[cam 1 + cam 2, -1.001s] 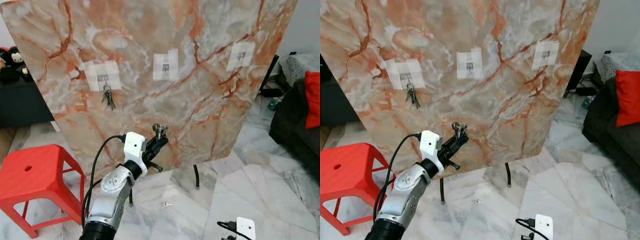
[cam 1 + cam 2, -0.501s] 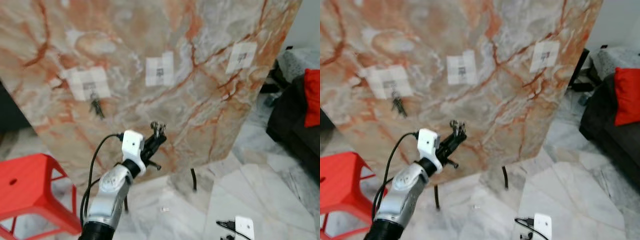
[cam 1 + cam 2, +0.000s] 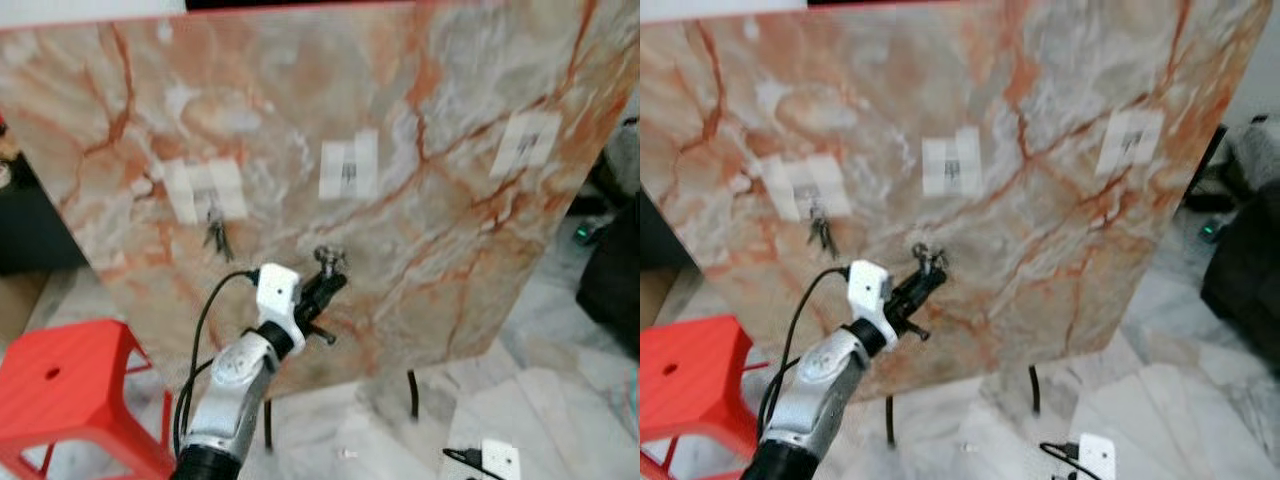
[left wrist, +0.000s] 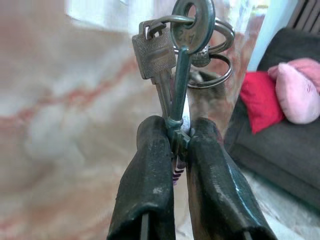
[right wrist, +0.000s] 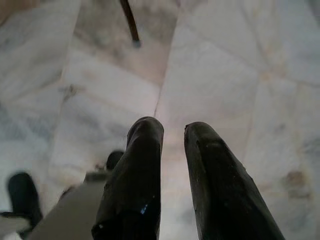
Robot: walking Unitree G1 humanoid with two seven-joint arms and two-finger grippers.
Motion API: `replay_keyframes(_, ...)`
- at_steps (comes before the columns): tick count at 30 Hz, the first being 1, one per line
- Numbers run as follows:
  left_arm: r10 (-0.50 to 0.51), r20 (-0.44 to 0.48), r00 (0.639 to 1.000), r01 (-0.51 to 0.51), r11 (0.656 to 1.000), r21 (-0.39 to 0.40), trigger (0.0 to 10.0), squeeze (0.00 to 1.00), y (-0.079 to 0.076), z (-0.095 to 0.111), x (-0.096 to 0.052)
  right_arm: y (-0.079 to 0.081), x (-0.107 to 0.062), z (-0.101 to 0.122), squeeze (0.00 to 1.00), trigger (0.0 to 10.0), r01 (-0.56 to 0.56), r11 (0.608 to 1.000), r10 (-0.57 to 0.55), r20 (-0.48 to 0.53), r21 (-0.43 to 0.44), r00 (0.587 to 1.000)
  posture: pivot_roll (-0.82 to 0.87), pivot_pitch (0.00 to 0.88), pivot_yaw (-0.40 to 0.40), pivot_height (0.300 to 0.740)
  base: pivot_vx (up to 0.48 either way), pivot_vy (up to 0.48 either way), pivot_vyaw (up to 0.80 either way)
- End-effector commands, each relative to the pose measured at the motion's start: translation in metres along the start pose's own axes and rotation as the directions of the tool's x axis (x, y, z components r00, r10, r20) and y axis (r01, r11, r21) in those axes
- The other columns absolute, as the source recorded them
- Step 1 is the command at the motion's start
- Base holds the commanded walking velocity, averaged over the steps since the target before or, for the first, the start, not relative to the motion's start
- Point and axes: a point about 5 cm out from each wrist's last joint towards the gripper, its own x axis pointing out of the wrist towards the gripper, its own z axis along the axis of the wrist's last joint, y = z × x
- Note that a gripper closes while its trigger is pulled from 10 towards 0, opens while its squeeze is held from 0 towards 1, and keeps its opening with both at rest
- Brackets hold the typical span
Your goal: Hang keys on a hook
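Note:
My left gripper (image 3: 326, 284) is shut on a bunch of keys (image 3: 328, 260) and holds them upright in front of the marble board (image 3: 450, 250). In the left wrist view the key ring and keys (image 4: 180, 45) stick up above the pinching fingers (image 4: 150, 170). Three white taped patches with hooks are on the board. The left hook (image 3: 205, 190) has another key bunch (image 3: 216, 236) hanging from it. The middle hook (image 3: 348, 165) is just above and slightly right of my held keys. The right hook (image 3: 527, 140) is bare. My right gripper (image 5: 172, 145) hangs low over the floor, its fingers slightly apart and empty.
A red plastic stool (image 3: 60, 385) stands at the lower left beside the board. The board rests on thin dark legs (image 3: 412, 392) on a marble tile floor. A dark sofa with red and pink cushions (image 4: 295, 90) is off to the right. A small object (image 3: 347, 453) lies on the floor.
The whole view has shifted and the board looks closer. My left gripper still holds the keys, which now sit nearer beneath the middle hook.

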Motion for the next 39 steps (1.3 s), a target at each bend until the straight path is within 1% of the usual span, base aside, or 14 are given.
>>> replay_keyframes(1, 0.026, 0.006, 1.000, -0.026, 0.999, 0.018, 10.0, 0.00, 0.009, 0.004, -0.005, 0.010, 0.000, 0.000, 0.00, 10.0, -0.023, 1.000, 0.023, 0.000, 0.000, 1.000, 0.00, 0.007, -0.043, 0.740, 0.274, 0.000, 0.00)
replay_keyframes(16, -0.018, -0.003, 1.000, 0.018, 1.000, 0.007, 10.0, 0.00, 0.003, 0.003, -0.004, 0.011, 0.000, 0.000, 0.00, 10.0, -0.024, 1.000, 0.024, 0.000, -0.002, 1.000, 0.00, 0.009, -0.037, 0.740, 0.261, 0.000, 0.00)
replay_keyframes(23, -0.059, -0.005, 0.998, 0.059, 0.998, -0.008, 10.0, 0.00, -0.002, 0.002, -0.006, 0.011, 0.000, 0.000, 0.00, 10.0, -0.025, 1.000, 0.025, -0.001, -0.003, 1.000, 0.00, 0.009, -0.036, 0.740, 0.000, 0.000, 0.00)
replay_keyframes(31, -0.082, -0.006, 0.997, 0.082, 0.996, -0.018, 10.0, 0.00, -0.004, 0.004, -0.005, 0.011, 0.000, 0.000, 0.00, 10.0, -0.025, 1.000, 0.025, 0.000, -0.004, 1.000, 0.00, 0.010, -0.036, 0.740, 0.000, 0.000, 0.00)
replay_keyframes(34, -0.112, -0.003, 0.994, 0.112, 0.993, -0.027, 10.0, 0.00, -0.008, 0.006, -0.004, 0.012, 0.000, -0.001, 0.00, 10.0, -0.025, 1.000, 0.025, 0.000, -0.004, 1.000, 0.00, 0.012, -0.032, 0.740, 0.000, 0.000, 0.00)
replay_keyframes(36, -0.141, 0.003, 0.990, 0.141, 0.989, -0.034, 10.0, 0.00, -0.013, 0.008, 0.000, 0.012, 0.000, -0.001, 0.00, 10.0, -0.025, 1.000, 0.025, -0.001, -0.004, 1.000, 0.00, 0.013, -0.031, 0.740, 0.000, 0.000, 0.00)
replay_keyframes(39, -0.163, 0.003, 0.987, 0.163, 0.986, -0.038, 10.0, 0.00, -0.017, 0.010, 0.004, 0.012, 0.000, -0.001, 0.00, 10.0, -0.026, 1.000, 0.026, -0.001, -0.003, 1.000, 0.00, 0.013, -0.029, 0.740, 0.000, 0.000, 0.00)
